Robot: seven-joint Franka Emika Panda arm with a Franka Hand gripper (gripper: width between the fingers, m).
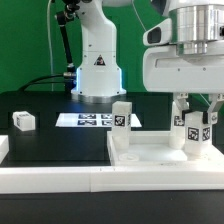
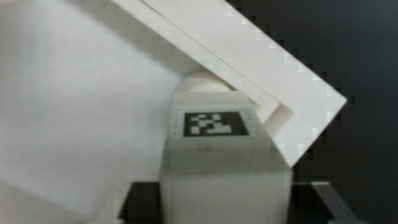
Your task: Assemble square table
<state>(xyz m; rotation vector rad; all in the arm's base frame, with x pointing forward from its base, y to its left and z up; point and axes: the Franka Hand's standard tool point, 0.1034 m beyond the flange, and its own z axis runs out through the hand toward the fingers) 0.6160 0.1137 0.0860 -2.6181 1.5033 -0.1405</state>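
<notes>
While the gripper (image 1: 195, 128) clamps a leg (image 2: 221, 150) at the tabletop (image 1: 150, 158) corner (two other legs (image 1: 121, 118) already stand), twisting it home looks next.

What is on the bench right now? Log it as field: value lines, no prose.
tabletop: white square slab, lying flat
held leg: upright, tagged, between the jaws, at the slab's corner on the exterior view's right
held leg seating: cannot tell whether it touches the slab
standing legs: two, upright at the slab's far edge, free of the jaws
loose leg: on the black table, exterior view's left, apart from the slab
marker board: flat, behind the slab
rail: long, white, along the front
</notes>
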